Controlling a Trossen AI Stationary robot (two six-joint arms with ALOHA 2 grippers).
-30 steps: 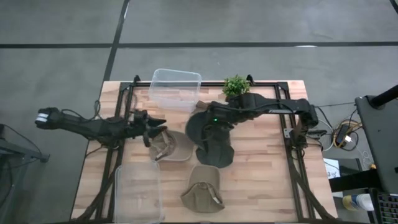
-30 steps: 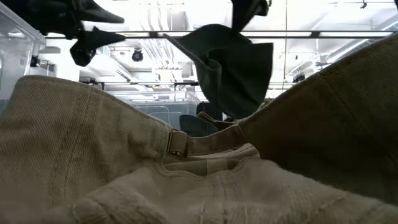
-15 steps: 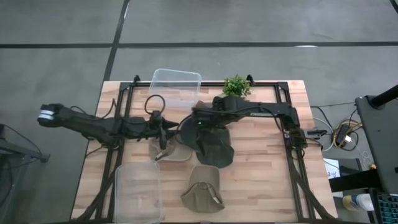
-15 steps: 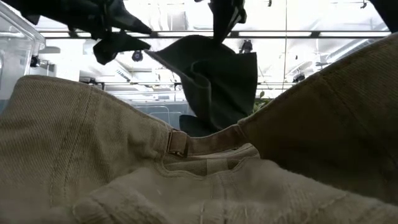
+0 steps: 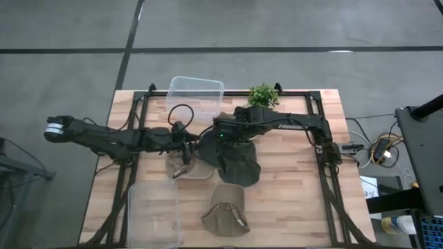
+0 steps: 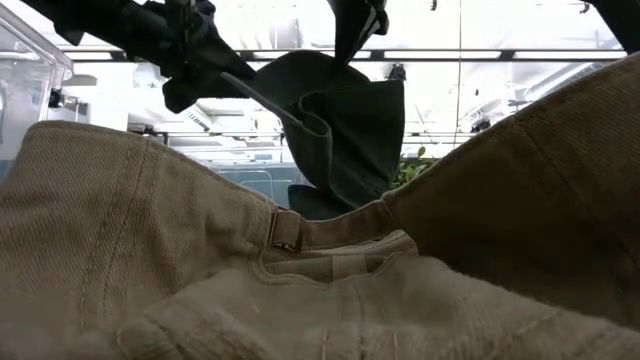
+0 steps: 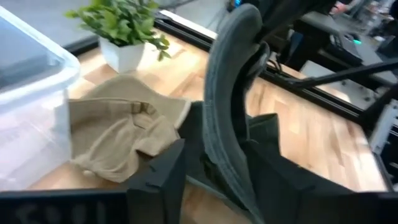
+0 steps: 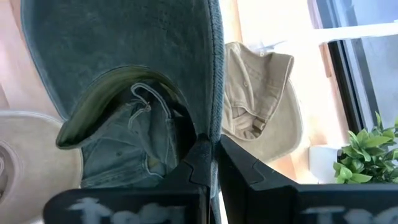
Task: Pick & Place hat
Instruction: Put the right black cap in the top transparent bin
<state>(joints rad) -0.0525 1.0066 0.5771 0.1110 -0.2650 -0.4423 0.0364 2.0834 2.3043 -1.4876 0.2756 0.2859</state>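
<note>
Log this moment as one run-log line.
right gripper: shut on dark green hat, lifted | left gripper: jaws astride its brim | tan hats: on table

My count of the table, by kind

I see five hats: two dark hats (image 5: 232,155) and three tan hats (image 5: 188,164) (image 5: 225,211) (one partly under the left arm). Two clear bins (image 5: 196,99) (image 5: 154,213), one plant (image 5: 262,95), and my two arms, each with one gripper (image 5: 185,158) (image 5: 220,135).

Crowded middle, open desk on the right

Two dark green denim hats (image 5: 232,155), three tan caps (image 5: 190,164) (image 5: 225,211) and clear plastic bins (image 5: 196,99) (image 5: 154,214) block the centre; bare wooden desk (image 5: 294,200) lies right.
</note>
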